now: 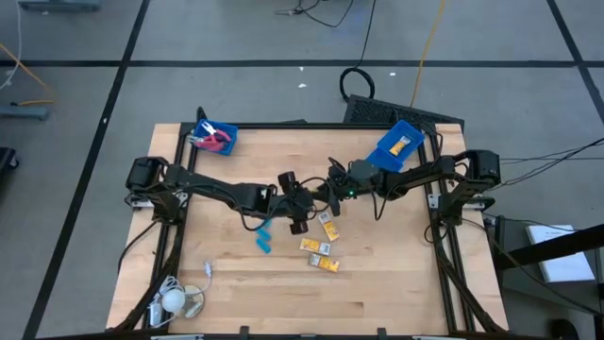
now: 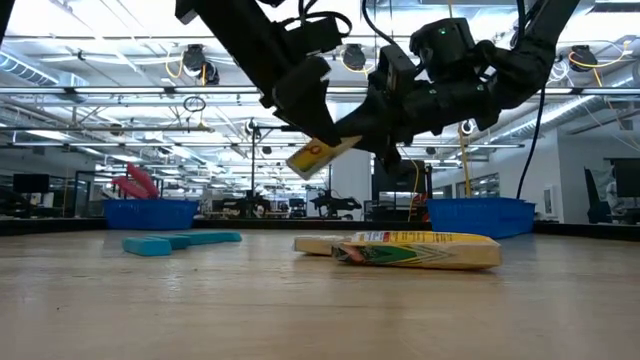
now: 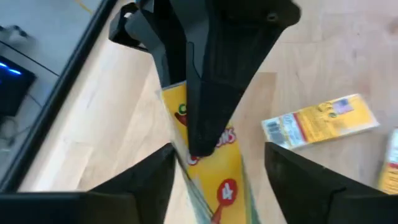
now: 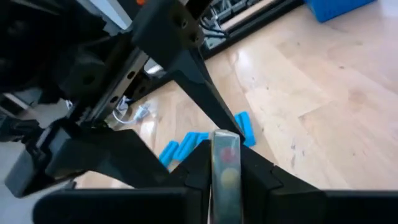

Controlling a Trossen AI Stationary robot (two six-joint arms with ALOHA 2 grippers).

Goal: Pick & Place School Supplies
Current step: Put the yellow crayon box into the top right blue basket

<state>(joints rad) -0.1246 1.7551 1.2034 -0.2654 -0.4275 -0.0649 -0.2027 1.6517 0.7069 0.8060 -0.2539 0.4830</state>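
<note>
A: Where's your yellow rectangular crayon packet [image 2: 322, 152]?

B: Mid-air above the wooden worktop [image 1: 396, 283], centre. Right gripper [image 4: 225, 163] fingers clamp one end; left gripper [image 3: 219, 165] fingers stand spread around the other.

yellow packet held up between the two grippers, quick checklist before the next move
1. Right gripper grip on the yellow rectangular packet: ok, shut on it.
2. Left gripper released: ok, fingers spread either side of the packet.
3. Left fingers out of the packet's way: not ok, they flank it.
4. Packet off the wooden table: ok, it hangs tilted above it.
5. Room in the blue plastic bin at the table's far right: ok, one yellow packet inside.
</note>
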